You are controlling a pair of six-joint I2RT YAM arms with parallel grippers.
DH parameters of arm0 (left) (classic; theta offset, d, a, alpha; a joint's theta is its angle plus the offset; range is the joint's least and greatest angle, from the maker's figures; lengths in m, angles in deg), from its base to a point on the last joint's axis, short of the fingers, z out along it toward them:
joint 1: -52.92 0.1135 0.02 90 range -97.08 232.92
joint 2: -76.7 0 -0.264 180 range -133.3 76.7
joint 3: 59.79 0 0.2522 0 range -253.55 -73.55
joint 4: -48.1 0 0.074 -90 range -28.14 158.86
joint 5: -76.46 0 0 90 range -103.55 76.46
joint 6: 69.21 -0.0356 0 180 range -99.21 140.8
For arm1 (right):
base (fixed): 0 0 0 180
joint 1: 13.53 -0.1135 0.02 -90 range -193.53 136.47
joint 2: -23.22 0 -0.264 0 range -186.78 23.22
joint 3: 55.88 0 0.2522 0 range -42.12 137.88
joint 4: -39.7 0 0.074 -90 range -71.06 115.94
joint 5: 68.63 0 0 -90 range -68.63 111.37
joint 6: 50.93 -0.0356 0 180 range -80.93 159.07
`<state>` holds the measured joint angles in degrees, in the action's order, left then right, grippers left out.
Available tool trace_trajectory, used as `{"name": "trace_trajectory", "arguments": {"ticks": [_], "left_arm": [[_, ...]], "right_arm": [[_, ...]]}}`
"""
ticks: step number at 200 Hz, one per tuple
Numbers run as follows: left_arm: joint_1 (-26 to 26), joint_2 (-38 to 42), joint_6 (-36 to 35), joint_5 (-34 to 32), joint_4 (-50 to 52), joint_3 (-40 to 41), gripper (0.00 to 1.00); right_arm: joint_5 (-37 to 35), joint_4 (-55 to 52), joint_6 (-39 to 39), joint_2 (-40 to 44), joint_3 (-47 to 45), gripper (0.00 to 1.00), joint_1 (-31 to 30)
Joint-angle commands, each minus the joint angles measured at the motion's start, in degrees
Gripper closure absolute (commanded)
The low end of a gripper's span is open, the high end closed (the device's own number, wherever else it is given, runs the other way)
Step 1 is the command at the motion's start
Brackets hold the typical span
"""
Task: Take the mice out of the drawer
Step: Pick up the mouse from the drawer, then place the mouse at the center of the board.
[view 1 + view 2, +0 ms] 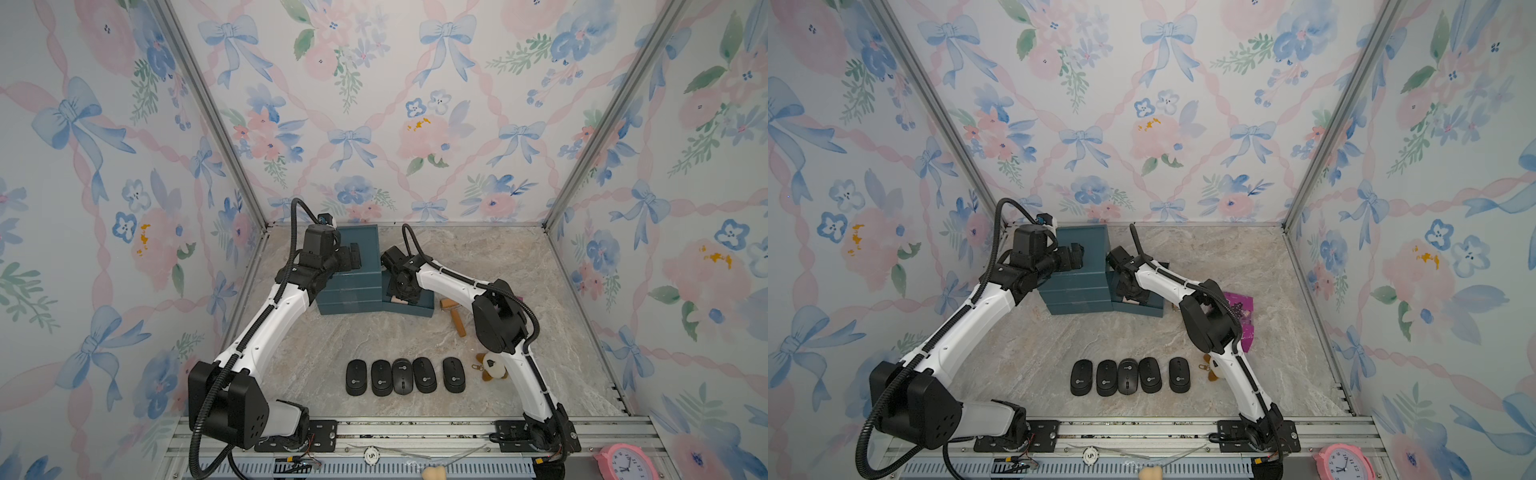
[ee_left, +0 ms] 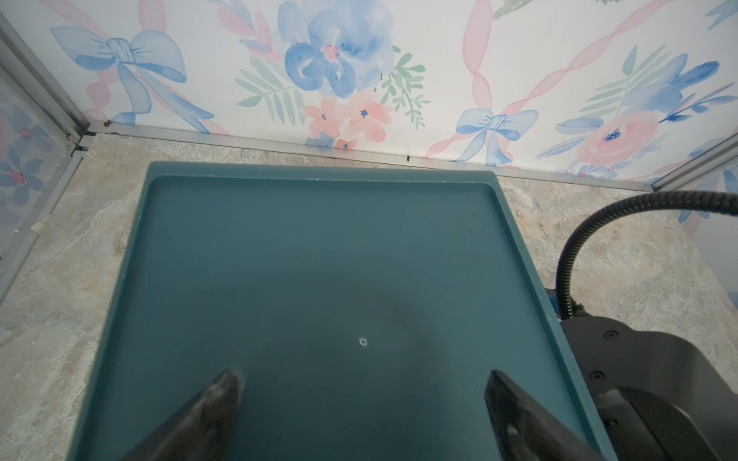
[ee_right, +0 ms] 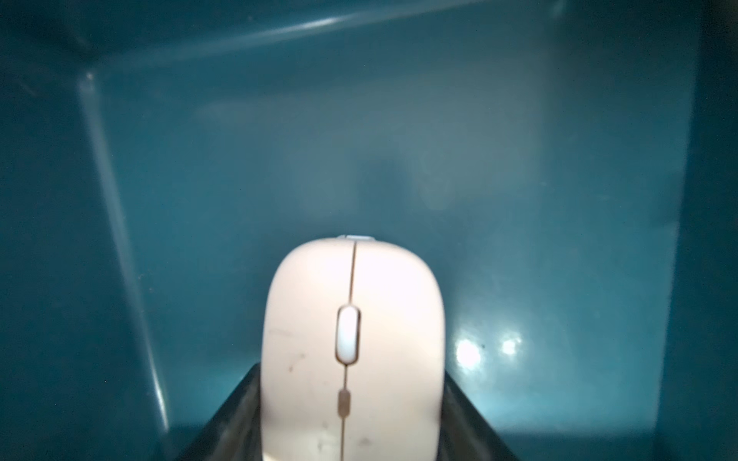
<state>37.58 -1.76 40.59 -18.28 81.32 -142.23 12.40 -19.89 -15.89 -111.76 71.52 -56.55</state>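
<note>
Marbled tabletop (image 1: 478, 270), flowered walls. Reaching into the pulled-out teal drawer (image 3: 559, 159) with the right claw (image 3: 351, 371), pinching the pink mouse (image 3: 307, 319) by both flanks, nose pointing ahead, for lifting clear. Holding the left claw (image 2: 361, 379) spread above the cabinet top (image 2: 319, 259), probably steadying it. Leaving five black mice (image 1: 403, 376) lined up well behind both claws.

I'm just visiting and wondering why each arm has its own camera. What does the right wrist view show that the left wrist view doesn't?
Only the right wrist view: the pink mouse inside the drawer, with the right gripper closed against its sides. Only the left wrist view: the cabinet top, the left gripper open above it, the marble table and the floral wall. Both: teal plastic seen past a gripper's dark tips.
</note>
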Motion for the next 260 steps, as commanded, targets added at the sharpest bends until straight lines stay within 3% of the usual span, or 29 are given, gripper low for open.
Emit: {"name": "trace_trajectory", "arguments": {"ticks": [1,29,86,158,207,260], "left_arm": [[0.30,0.65,1.13,-0.13,2.59,1.54,0.02],[0.35,0.63,1.30,0.03,2.54,1.74,0.02],[0.39,0.64,0.77,1.16,2.87,1.58,0.02],[0.92,2.74,2.56,11.94,5.57,0.39,0.02],[2.30,5.17,4.28,18.85,6.28,-0.58,0.02],[4.11,3.91,9.11,19.90,6.24,-3.39,0.02]], "right_arm": [[-1.20,-1.37,0.51,-0.15,-0.67,0.54,0.46],[-1.79,2.10,0.86,4.63,-3.53,0.60,1.35],[-4.63,4.52,5.36,15.65,-6.74,0.61,1.38],[-1.27,5.84,6.11,28.93,-17.13,0.61,-1.92],[0.23,7.07,6.18,34.11,-23.06,0.61,-6.57],[-3.23,8.91,2.75,32.36,-24.24,0.61,-15.70]]}}
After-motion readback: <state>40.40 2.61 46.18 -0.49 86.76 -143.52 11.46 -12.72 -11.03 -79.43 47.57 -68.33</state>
